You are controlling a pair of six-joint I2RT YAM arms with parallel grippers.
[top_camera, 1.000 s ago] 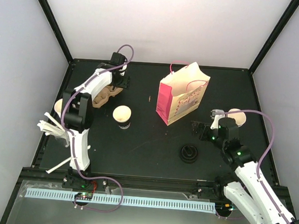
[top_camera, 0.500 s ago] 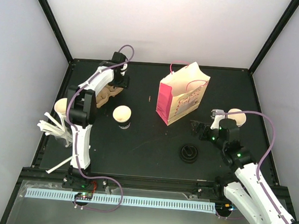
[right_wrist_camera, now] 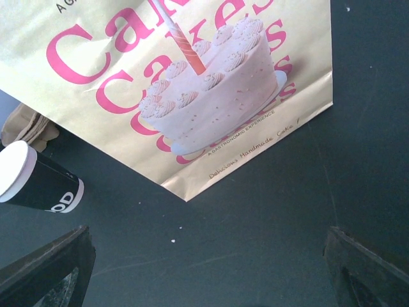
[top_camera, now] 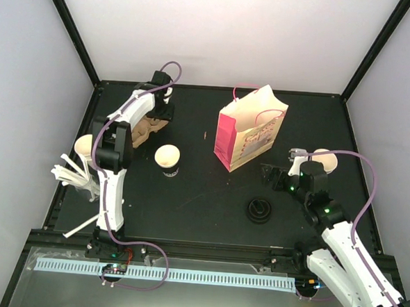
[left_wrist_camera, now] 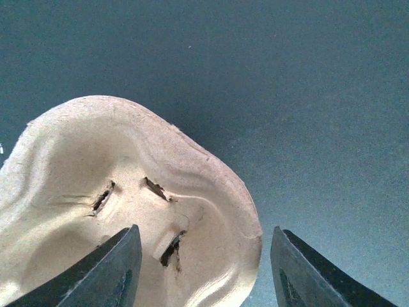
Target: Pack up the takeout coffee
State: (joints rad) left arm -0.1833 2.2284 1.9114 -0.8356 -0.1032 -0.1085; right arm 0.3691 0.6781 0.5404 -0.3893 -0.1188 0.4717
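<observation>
Black desk under everything. Nearest, right of centre: small black round piece. Lies alone. At the near left edge: loose bundle of white sticks, a few poking out past the desk rim.

Further in on the right: right pincer, spread wide, holding nothing, turned toward the paper bag. From the wrist, fingers in the two bottom corners, bare desk between. Just beyond, near the right edge: right cup, upright.

Left of centre: middle cup. Stands upright on the desk, cream top, black-banded side, nearer the pulp tray than the bag. At the left edge: cream round top of the left cup, partly hidden behind the left arm.

Behind the middle: the bag, upright, cream with a pink side panel, a pink cake print and pink handles.

Farthest, back left: brown tray flat on the desk, all three cups standing apart from it. Left pincer over the far end, jaws parted, straddling the rim without clamping: one finger over the pulp, the other over bare desk, clear of the edge.
</observation>
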